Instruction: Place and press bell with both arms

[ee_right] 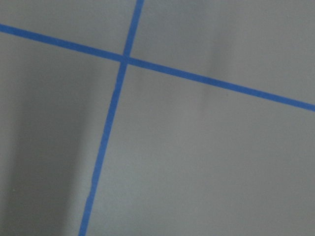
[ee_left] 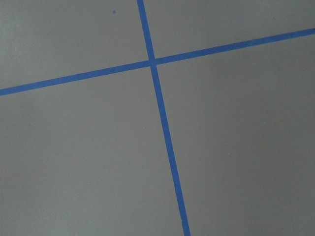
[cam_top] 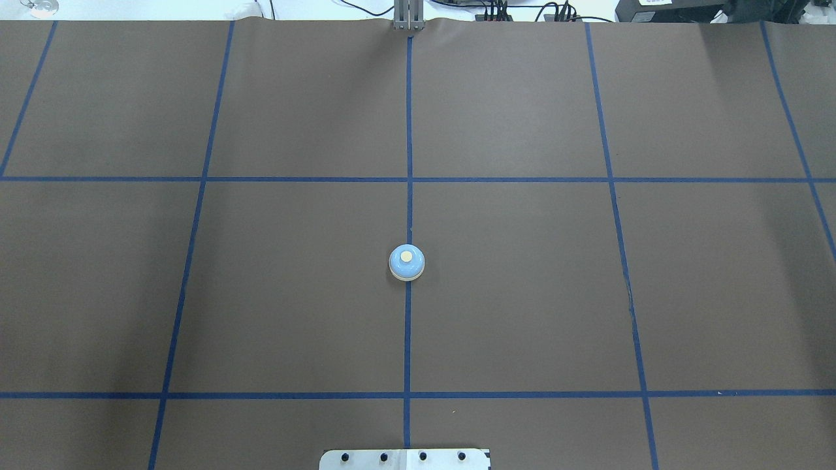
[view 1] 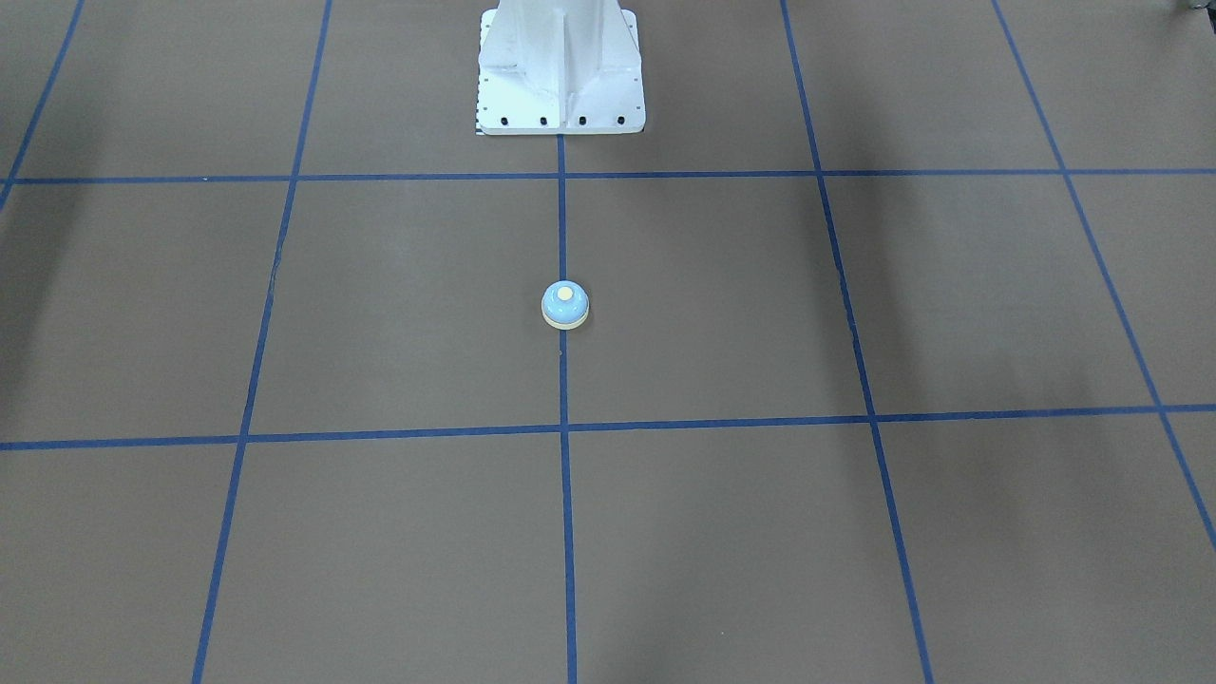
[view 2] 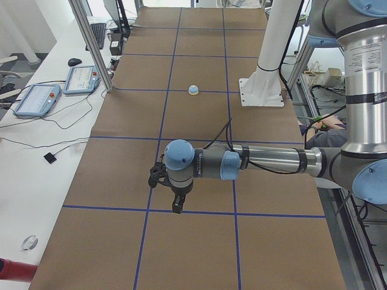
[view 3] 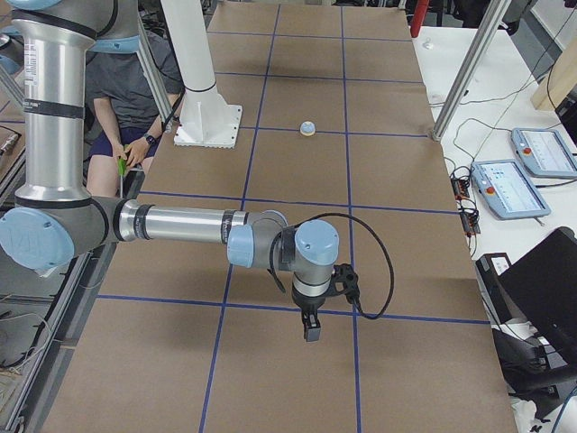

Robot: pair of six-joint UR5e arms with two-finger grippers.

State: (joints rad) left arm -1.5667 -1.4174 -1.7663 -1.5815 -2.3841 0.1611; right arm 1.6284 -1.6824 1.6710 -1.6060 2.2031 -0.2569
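The light-blue bell (cam_top: 407, 263) with its cream button stands upright on the centre tape line of the brown table, in front of the white pedestal; it also shows in the front-facing view (view 1: 565, 306), the left view (view 2: 193, 90) and the right view (view 3: 308, 129). My left gripper (view 2: 177, 207) hangs over the table far from the bell, seen only in the left side view. My right gripper (view 3: 312, 330) hangs likewise at the other end, seen only in the right side view. I cannot tell whether either is open or shut. Both wrist views show only bare table and tape.
The white pedestal base (view 1: 560, 71) stands behind the bell. Blue tape lines (cam_top: 408, 130) grid the brown table. Tablets (view 2: 37, 99) and cables lie on the white side bench. A seated person (view 3: 135, 99) is behind the robot. A metal post (view 3: 469, 68) stands at the table edge.
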